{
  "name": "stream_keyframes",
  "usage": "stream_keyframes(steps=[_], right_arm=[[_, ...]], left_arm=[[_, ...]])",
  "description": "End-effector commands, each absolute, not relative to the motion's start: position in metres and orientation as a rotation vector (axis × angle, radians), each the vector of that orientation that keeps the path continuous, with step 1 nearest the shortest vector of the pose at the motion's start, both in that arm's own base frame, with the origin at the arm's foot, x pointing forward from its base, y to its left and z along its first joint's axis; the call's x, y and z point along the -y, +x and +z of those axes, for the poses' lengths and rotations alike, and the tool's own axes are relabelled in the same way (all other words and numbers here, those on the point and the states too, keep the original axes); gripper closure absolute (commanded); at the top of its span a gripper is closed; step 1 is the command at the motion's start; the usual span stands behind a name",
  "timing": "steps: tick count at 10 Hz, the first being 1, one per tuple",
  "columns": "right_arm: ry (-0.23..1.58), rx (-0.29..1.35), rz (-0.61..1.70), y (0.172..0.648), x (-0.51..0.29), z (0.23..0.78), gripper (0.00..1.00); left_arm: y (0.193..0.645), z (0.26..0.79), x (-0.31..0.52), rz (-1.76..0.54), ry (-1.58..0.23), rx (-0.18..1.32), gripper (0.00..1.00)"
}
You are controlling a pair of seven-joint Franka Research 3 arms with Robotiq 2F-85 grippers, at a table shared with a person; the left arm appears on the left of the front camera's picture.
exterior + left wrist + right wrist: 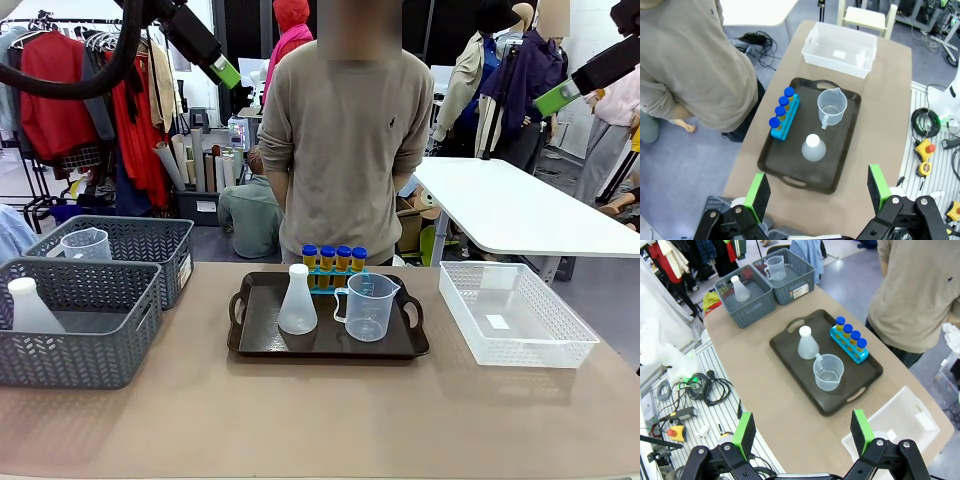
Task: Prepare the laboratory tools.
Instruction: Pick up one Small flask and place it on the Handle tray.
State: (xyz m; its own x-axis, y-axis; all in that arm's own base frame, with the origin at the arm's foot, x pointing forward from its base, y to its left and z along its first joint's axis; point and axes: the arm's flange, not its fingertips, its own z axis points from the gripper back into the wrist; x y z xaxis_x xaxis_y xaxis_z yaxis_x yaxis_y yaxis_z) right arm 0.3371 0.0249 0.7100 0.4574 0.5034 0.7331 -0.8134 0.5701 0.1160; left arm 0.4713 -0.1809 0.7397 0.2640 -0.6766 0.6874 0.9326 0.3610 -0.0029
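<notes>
A black tray lies mid-table and carries the laboratory tools. On it a frosted conical flask stands beside a clear handled beaker. Behind them is a blue rack of blue-capped amber tubes. My left gripper hangs high at the upper left, my right gripper high at the upper right. In the left wrist view the left gripper is open and empty, far above the flask, beaker and rack. The right gripper is likewise open, above the beaker, flask and rack.
Two grey mesh baskets stand at the left; the near one holds a second flask, the far one a second beaker. An empty white basket sits at the right. A person stands at the far edge behind the tray.
</notes>
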Motion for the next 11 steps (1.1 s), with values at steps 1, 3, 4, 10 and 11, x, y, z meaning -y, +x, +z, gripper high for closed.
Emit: stream_keyframes(steps=[1, 3, 4, 10, 11], right_arm=[[0.514, 0.723, 0.861, 0.3379, -0.0257, 0.7115, 0.00], [0.514, 0.723, 0.861, 0.3379, -0.0257, 0.7115, 0.00], [0.514, 0.723, 0.861, 0.3379, -0.0257, 0.7115, 0.00], [0.514, 0.723, 0.861, 0.3379, -0.0257, 0.7115, 0.00], [0.514, 0.723, 0.861, 0.3379, -0.0257, 0.7115, 0.00]], left_arm=[[0.4700, 0.7406, 0.1789, -1.136, -0.460, 0.663, 0.00], [0.4700, 0.7406, 0.1789, -1.136, -0.460, 0.663, 0.00], [0.4700, 0.7406, 0.1789, -1.136, -0.460, 0.663, 0.00], [0.4700, 0.7406, 0.1789, -1.136, -0.460, 0.663, 0.00], [0.4700, 0.7406, 0.1789, -1.136, -0.460, 0.663, 0.00]])
